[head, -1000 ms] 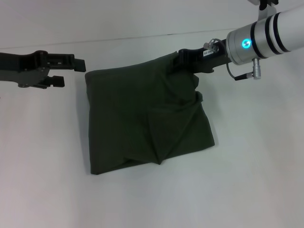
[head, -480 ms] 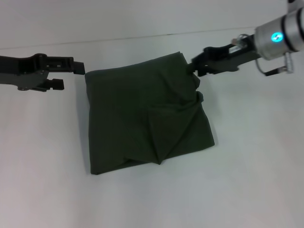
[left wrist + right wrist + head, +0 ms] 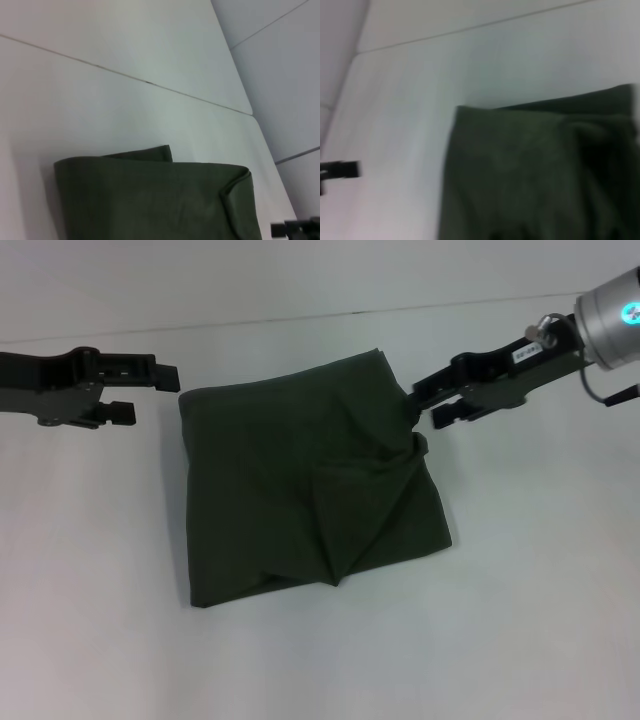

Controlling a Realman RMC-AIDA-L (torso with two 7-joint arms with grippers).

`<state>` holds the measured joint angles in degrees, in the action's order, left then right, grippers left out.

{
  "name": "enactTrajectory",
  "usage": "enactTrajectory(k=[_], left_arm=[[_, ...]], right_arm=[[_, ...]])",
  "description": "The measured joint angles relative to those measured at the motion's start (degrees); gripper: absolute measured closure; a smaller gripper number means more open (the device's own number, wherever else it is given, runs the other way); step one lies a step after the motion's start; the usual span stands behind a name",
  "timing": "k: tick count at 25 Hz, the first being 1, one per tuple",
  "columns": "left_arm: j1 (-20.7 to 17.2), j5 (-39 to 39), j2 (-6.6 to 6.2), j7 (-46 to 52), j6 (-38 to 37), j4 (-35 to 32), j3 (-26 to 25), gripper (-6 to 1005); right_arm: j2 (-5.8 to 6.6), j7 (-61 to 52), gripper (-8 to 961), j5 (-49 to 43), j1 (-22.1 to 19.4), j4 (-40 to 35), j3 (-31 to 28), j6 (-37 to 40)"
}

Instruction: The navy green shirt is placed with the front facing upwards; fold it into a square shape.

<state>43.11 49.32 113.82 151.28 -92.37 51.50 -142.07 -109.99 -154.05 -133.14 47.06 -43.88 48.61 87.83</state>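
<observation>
- The right gripper point(image 3: 428, 407) reached in from the far right side of the head view, its black fingers slanted downward and pointed at the far right corner of the navy green shirt point(image 3: 305, 490).
- Its two fingers stood slightly apart with a narrow gap between them, holding nothing; the tips sat just beside the cloth's edge, and contact could not be judged.
- Behind the fingers came a silver wrist cylinder with a glowing teal ring, angled up and away toward the right edge.
- The left gripper point(image 3: 150, 390) slanted downward at the left side, a dark, blocky metal piece low over the white table point(image 3: 520, 620).
- Its fingers were also parted and empty, the upper tip ending just beside the shirt's far left corner.
- The shirt rested at the middle of the table, folded into a rough square, slightly skewed, with its plain green side up.
- The fabric looked soft and matte, dark olive; diagonal creases ran across the right half and met in a pointed pleat near the front edge.
- From the left wrist view the shirt point(image 3: 155, 200) showed stacked layers with a rounded, puffy fold at one corner.
- In the right wrist view the cloth point(image 3: 540, 170) was a dark slab on the pale, smooth tabletop, and the left gripper point(image 3: 340, 170) appeared small, well apart from the cloth.
</observation>
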Motion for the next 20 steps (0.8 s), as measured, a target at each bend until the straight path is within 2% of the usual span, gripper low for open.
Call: enactTrajectory(k=[2, 5, 14, 20], left_arm=[[0.02, -0.02, -0.01, 0.01, -0.03, 0.0, -0.02, 50], [-0.05, -0.02, -0.01, 0.03, -0.14, 0.0, -0.01, 50], [-0.38, 0.01, -0.45, 0.05, 0.02, 0.32, -0.52, 49], [-0.36, 0.07, -1.46, 0.06, -0.02, 0.06, -2.11, 49]], right_arm=[[-0.52, 0.04, 378, 1.63, 0.34, -0.05, -0.07, 0.73], [-2.01, 0.1, 319, 3.76, 0.63, 0.02, -0.3, -1.61], [-6.5, 0.14, 321, 5.6, 3.2, 5.95, 0.26, -10.97], [-7.91, -0.3, 327, 4.52, 5.88, 9.68, 3.68, -15.36]])
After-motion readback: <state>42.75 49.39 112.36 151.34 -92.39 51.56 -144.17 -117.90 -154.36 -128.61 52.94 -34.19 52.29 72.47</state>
